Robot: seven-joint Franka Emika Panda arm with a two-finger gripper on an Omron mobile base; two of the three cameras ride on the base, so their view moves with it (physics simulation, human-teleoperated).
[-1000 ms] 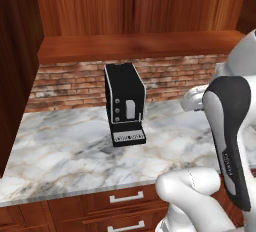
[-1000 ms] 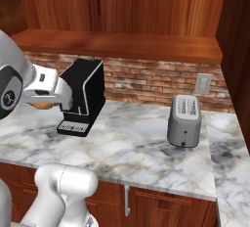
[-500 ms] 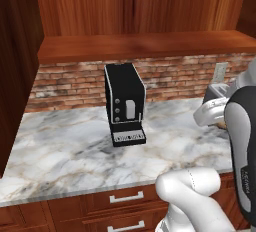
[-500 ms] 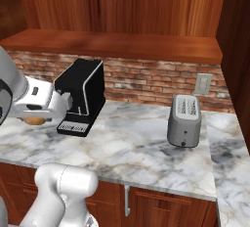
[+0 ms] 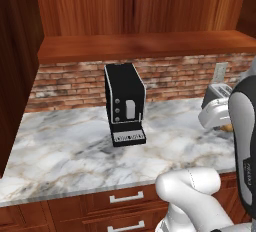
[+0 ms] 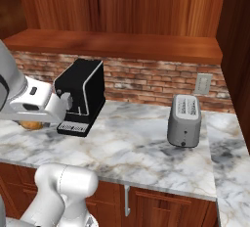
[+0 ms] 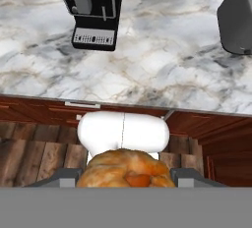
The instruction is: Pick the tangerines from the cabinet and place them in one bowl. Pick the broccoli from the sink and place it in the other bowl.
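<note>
The hand pinches a roast chicken at six o'clock in the hand view, off the marble bench, so I judge a swing could clip the coffee machine and drop it.

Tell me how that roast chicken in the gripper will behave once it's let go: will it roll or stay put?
The roast chicken looks uneven and lumpy between the shut gripper, so it would probably stay put on a flat surface. It appears small, likely light. Its skin looks glossy, so it may slip if the grip loosens.
</note>
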